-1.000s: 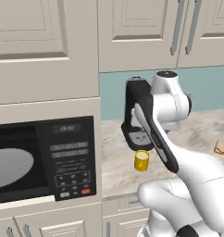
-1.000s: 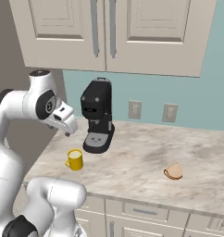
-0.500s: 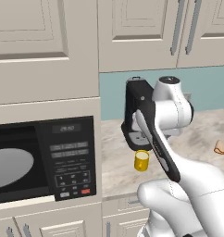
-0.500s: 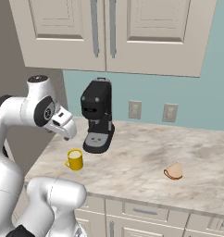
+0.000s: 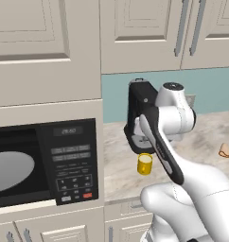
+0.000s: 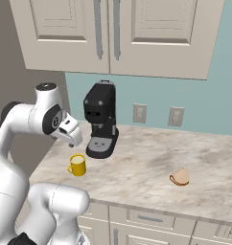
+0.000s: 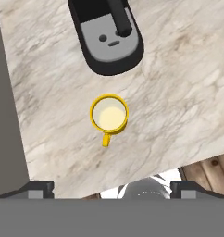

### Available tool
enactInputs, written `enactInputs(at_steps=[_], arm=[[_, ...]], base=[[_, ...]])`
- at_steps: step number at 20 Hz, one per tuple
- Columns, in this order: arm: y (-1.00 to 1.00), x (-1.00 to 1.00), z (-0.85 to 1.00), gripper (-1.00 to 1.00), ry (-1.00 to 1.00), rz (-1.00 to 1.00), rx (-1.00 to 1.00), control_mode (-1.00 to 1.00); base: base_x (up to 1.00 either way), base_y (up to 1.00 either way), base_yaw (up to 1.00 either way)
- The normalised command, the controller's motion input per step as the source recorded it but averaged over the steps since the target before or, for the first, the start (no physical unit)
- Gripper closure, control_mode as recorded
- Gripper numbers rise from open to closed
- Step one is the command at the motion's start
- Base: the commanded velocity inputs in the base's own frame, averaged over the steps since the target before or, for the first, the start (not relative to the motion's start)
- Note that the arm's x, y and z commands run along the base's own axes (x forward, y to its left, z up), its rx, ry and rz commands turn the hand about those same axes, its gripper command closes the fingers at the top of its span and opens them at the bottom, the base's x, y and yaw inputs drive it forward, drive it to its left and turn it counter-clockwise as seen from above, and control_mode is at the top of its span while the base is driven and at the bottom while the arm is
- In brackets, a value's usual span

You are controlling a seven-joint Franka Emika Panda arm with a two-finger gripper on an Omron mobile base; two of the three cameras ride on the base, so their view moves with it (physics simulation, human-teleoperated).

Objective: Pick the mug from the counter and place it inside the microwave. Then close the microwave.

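Note:
The yellow mug (image 7: 109, 114) stands upright on the beige marbled counter (image 7: 178, 92), its handle toward the counter's front edge. It also shows just in front of the coffee machine. My gripper (image 7: 112, 189) hangs above the mug, open, its two dark fingertips wide apart and nothing between them. In the right base view my white hand (image 6: 70, 131) sits above and slightly left of the mug, not touching it. The black microwave (image 5: 71, 160) is at the left, with the white round plate (image 5: 10, 172) showing in its dark cavity.
A tall black coffee machine (image 6: 101, 122) stands right behind the mug, its grey drip tray (image 7: 109, 39) close to the mug's rim. A tan wedge of food (image 6: 179, 177) lies far right on the counter. Cream cabinets hang overhead; two wall outlets (image 6: 139, 113) are behind.
My hand has come down a little toward the mug and shifted slightly. The gripper has stayed open and the mug has not moved.

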Motion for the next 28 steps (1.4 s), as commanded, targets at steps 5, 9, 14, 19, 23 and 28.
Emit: enactInputs(at_steps=[5, 9, 14, 19, 23, 28], arm=[[0.02, 0.20, -0.30, -1.00, 0.03, 0.00, 0.00, -1.00], [0.16, 0.05, -0.32, -1.00, 0.01, 0.00, 0.00, -1.00], [0.18, 0.00, -0.33, -1.00, 0.01, 0.00, 0.00, -1.00], [0.06, 0.00, -0.41, -1.00, 0.00, 0.00, 0.00, -1.00], [0.00, 0.00, -0.18, -1.00, 0.00, 0.00, 0.00, -1.00], [-0.01, 0.00, -0.22, -1.00, 0.00, -0.02, 0.00, -1.00]], base=[[0.00, 0.00, 0.00], [0.00, 0.00, 0.00], [0.00, 0.00, 0.00], [0.00, 0.00, 0.00], [0.00, 0.00, 0.00], [0.00, 0.00, 0.00]])
